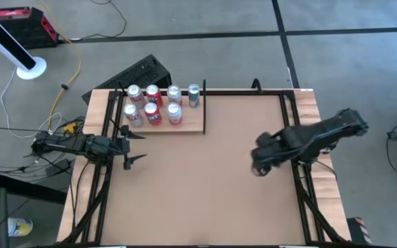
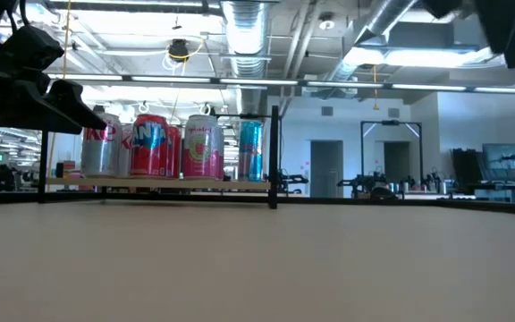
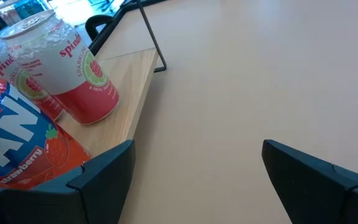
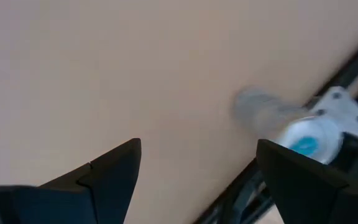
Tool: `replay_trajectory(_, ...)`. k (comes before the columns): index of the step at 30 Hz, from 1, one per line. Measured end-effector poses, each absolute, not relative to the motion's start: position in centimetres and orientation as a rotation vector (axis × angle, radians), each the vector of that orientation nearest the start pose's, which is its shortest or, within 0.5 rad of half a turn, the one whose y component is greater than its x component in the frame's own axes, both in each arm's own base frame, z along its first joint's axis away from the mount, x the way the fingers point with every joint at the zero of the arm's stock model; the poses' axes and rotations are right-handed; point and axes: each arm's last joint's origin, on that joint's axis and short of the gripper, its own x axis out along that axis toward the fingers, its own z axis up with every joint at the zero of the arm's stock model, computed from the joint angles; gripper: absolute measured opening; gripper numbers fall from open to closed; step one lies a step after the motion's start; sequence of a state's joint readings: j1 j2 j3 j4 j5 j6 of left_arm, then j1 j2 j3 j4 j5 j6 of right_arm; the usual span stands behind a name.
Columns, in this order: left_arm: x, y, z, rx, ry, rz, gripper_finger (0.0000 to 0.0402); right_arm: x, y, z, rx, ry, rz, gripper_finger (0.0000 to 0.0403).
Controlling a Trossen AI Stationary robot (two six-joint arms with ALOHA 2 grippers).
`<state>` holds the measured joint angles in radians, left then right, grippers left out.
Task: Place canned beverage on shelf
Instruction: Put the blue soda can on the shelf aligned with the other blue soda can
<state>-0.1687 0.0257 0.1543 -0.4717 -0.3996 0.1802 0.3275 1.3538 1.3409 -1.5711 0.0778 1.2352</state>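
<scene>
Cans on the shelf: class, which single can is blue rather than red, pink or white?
The blue can, standing at the shelf's end beside the thin black upright; every other can is red, pink or white.

Both tools (image 1: 131, 145) (image 1: 259, 164) open, empty.

bright overhead lighting, right wrist view blurred

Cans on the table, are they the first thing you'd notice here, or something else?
Yes, the bright cans catch the eye first: seven of them stand crowded together on the pale wooden shelf at the far left of the table. The left gripper hangs open just in front of them. On the right side the right gripper is open above the table near a can, holding nothing.
</scene>
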Motion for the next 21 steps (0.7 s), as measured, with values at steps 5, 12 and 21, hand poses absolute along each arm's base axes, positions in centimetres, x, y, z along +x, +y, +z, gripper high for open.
replay_trajectory(5,8.1,-0.2,16.9,0.274,0.350,0.199,0.0336,15.8,4.7,30.8,0.694,1.280,-0.912,0.0341)
replay_trajectory(12,8.1,-0.2,16.9,0.274,0.350,0.198,0.0336,12.8,3.8,27.6,0.742,1.342,-0.990,0.0341)
replay_trajectory(21,8.1,-0.2,16.9,0.274,0.350,0.199,0.0336,12.6,4.0,26.9,0.749,1.352,-0.958,0.0341)
